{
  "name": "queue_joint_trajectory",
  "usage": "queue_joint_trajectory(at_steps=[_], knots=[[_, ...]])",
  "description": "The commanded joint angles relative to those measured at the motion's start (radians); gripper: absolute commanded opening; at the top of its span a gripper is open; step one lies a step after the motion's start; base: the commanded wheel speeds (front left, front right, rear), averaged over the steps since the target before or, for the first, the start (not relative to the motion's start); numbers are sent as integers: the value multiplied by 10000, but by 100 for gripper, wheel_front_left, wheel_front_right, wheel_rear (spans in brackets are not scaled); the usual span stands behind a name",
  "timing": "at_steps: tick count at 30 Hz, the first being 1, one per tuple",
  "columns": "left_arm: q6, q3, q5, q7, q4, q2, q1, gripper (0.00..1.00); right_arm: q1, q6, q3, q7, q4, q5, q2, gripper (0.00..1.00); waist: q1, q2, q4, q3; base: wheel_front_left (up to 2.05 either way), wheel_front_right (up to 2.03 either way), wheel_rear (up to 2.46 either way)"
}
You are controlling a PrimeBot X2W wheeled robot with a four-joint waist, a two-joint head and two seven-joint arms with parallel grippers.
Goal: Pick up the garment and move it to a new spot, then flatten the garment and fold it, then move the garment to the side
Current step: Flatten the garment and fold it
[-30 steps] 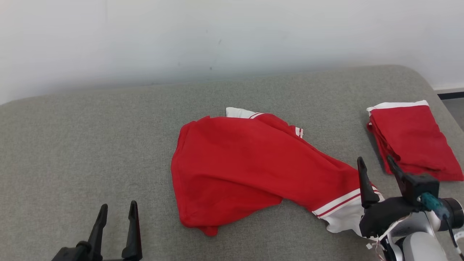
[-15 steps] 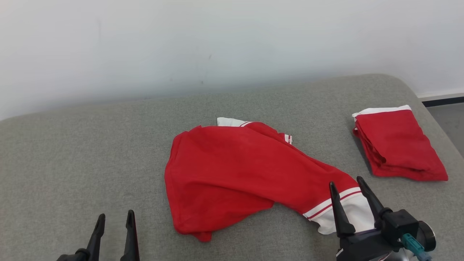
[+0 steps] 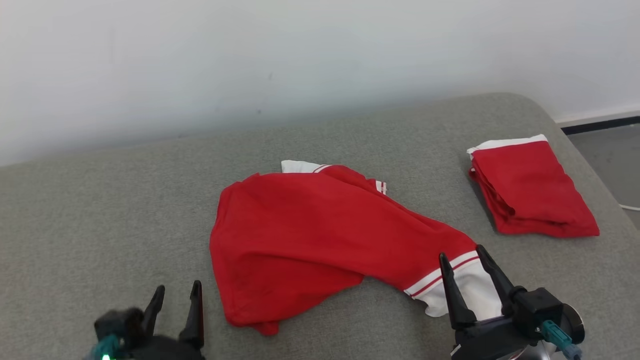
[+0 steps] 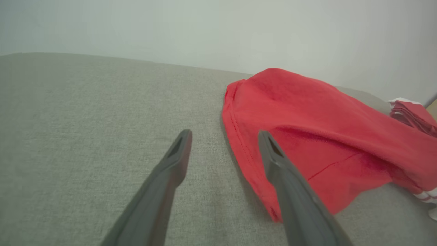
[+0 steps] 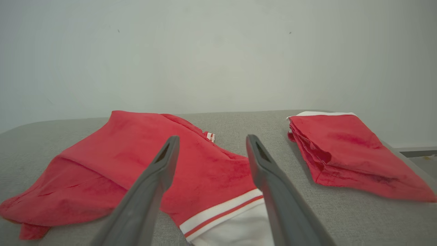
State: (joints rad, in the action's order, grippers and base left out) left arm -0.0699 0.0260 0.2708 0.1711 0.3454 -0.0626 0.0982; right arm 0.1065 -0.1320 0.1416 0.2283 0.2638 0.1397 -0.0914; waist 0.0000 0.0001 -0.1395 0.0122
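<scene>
Since a second ago the right gripper (image 3: 461,252) has moved across from beside the folded pile to sit at the near end of the cloth, and the left gripper (image 3: 178,286) has risen further into the head view. The camera has swung as well, so the cloth's drift across the frame is not its own.

Both grippers stand spread wide and hold nothing. The right one's fingers straddle the white striped cuff (image 3: 472,290) without visibly touching it. The left one points at bare grey cushion (image 3: 100,210), just beside the stitched hem (image 4: 239,136).

The red garment (image 3: 310,230) lies crumpled in the middle of the cushion, bunched and twisted toward the cuff, with another bit of white trim at its far edge. It looks like a light, limp knit that will sag and trail from any single pinch and carry its creases with it. The ribbed cuff and the doubled hem look like the firmest places to take hold, one for each gripper, so that it lifts spread out.

Farther right, well apart, lies a folded red garment (image 3: 530,190), and a plain pale wall (image 3: 300,60) stands behind.
</scene>
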Motion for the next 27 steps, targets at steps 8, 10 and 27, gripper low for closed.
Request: queue_joint_trajectory(at_steps=[8, 10, 27], knots=[[62, -39, 445, -1860, 2314, -361, 2151, 100, 340, 30, 237, 3, -38, 141, 23, 100, 0, -1, -831, 725, 0, 0, 0], [47, 34, 474, -2146, 2770, -362, 2393, 100, 361, 30, 192, 34, -32, 155, 22, 100, 0, -1, -938, 837, 0, 0, 0], [-91, 737, 1089, -3844, 3035, 28, 1939, 100, 223, 30, 48, 157, 114, 78, 128, 100, 0, -1, -805, 712, 0, 0, 0]])
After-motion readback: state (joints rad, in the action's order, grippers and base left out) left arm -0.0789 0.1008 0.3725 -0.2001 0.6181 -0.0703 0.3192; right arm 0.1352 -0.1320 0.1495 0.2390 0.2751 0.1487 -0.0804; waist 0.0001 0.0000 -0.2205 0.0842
